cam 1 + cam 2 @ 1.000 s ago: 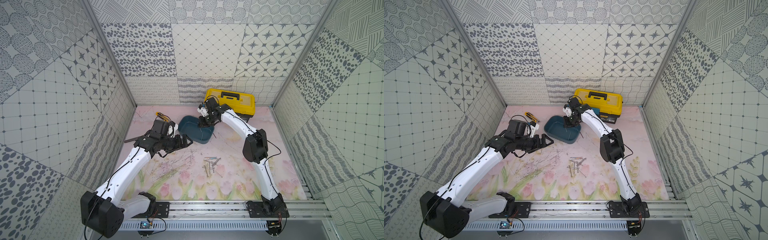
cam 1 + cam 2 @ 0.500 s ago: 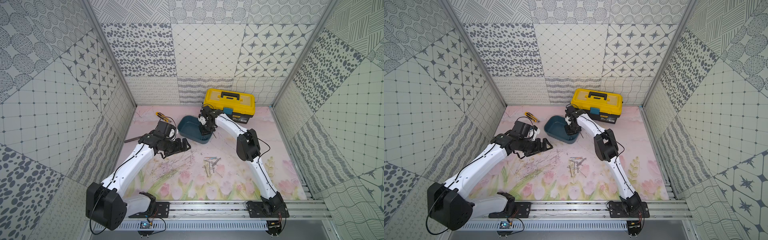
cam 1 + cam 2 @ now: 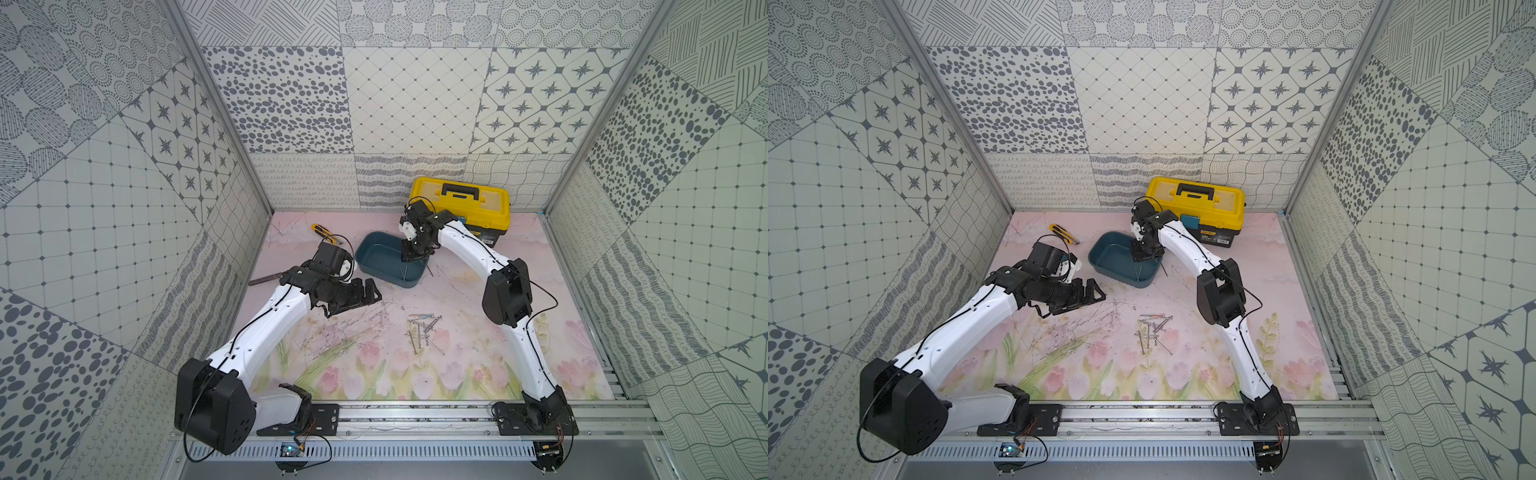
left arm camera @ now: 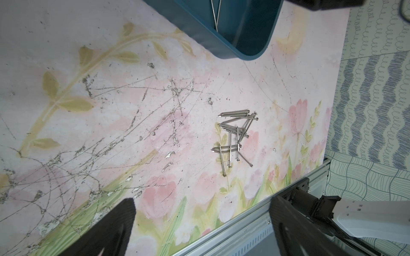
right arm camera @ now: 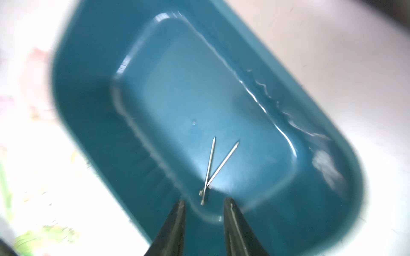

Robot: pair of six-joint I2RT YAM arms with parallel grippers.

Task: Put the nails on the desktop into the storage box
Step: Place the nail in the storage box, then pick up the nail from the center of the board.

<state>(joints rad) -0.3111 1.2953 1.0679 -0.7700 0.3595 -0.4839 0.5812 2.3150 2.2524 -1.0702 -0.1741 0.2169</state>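
Several thin grey nails point(image 3: 424, 332) point(image 3: 1152, 332) lie in a loose crossed pile on the floral pink desktop point(image 3: 353, 374) point(image 3: 1084, 370). The left wrist view shows the same pile point(image 4: 236, 137). The teal storage box point(image 3: 380, 257) point(image 3: 1115, 259) point(image 5: 84, 99) stands behind the pile, and two nails point(image 5: 214, 164) lie on its floor. My right gripper point(image 3: 411, 255) point(image 3: 1142, 255) point(image 5: 204, 201) hangs inside the box, open, with nothing between its fingers. My left gripper point(image 3: 361, 301) point(image 3: 1088, 297) point(image 4: 203, 201) hovers wide open and empty, left of the box.
A yellow-and-black toolbox point(image 3: 461, 208) stands at the back wall behind the right arm. A yellow utility knife point(image 3: 322, 232) and a dark metal bar point(image 3: 266, 279) lie at the back left. An aluminium rail point(image 3: 415, 415) runs along the front edge.
My right gripper has dropped from above the box's far rim down into it, and its jaws have parted. The left arm has shifted only slightly.
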